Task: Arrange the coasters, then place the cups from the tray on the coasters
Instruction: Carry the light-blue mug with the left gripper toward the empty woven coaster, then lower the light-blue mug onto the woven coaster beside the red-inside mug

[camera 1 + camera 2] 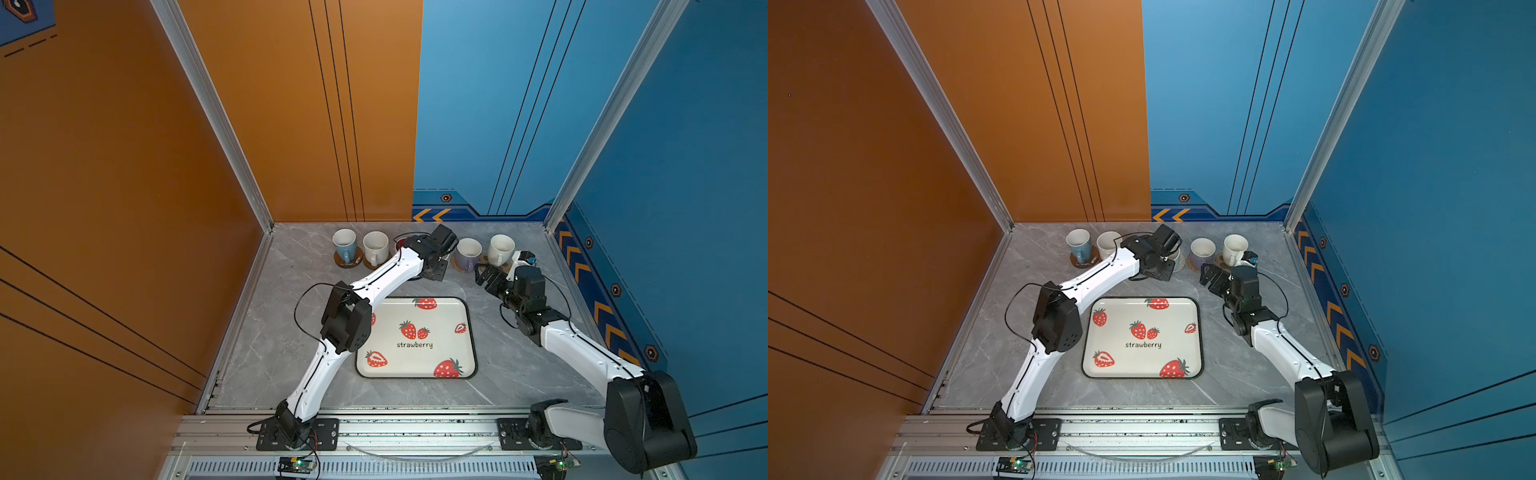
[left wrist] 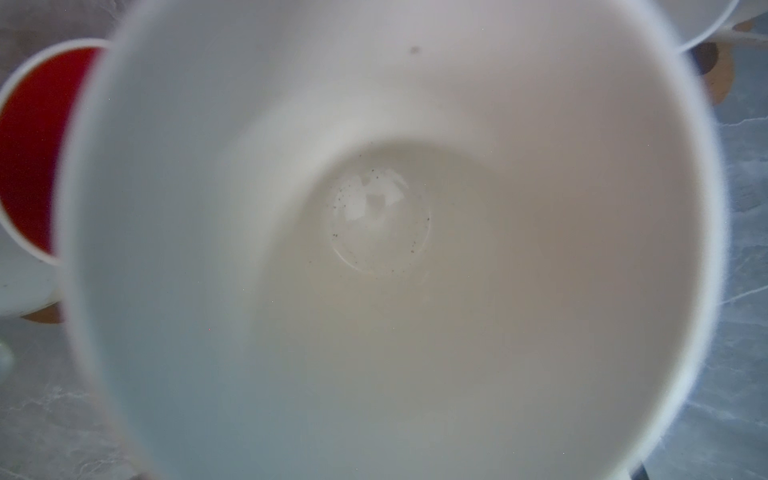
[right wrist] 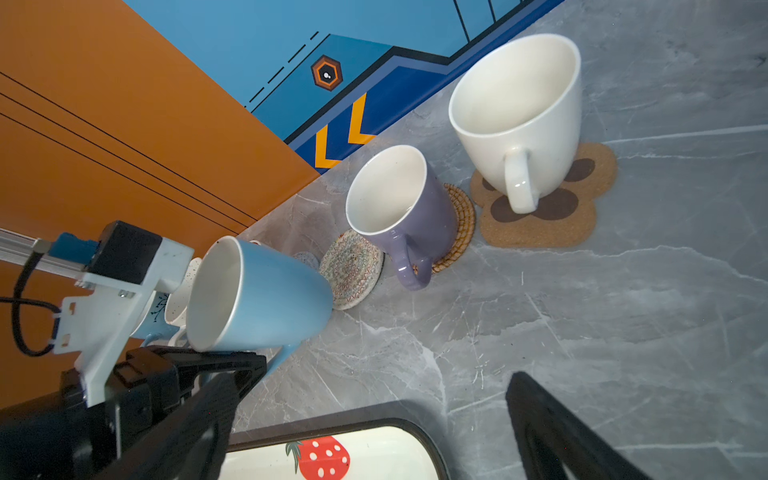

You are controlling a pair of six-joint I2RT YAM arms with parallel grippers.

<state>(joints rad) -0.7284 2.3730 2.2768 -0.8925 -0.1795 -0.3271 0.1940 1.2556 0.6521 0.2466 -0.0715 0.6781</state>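
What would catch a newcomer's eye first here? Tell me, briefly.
The strawberry tray lies empty in the middle. The left gripper holds a tilted light blue cup by its handle, close to a bare woven coaster. Next along stand a lavender cup and a white cup on a paw-print coaster; the right gripper is open.

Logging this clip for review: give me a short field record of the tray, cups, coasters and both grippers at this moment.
tray: no cups on it
left gripper: shut on light blue cup, which is tilted next to the bare cream woven coaster
right gripper: open, holding nothing
seated cups: lavender cup on tan woven coaster; white cup on paw coaster
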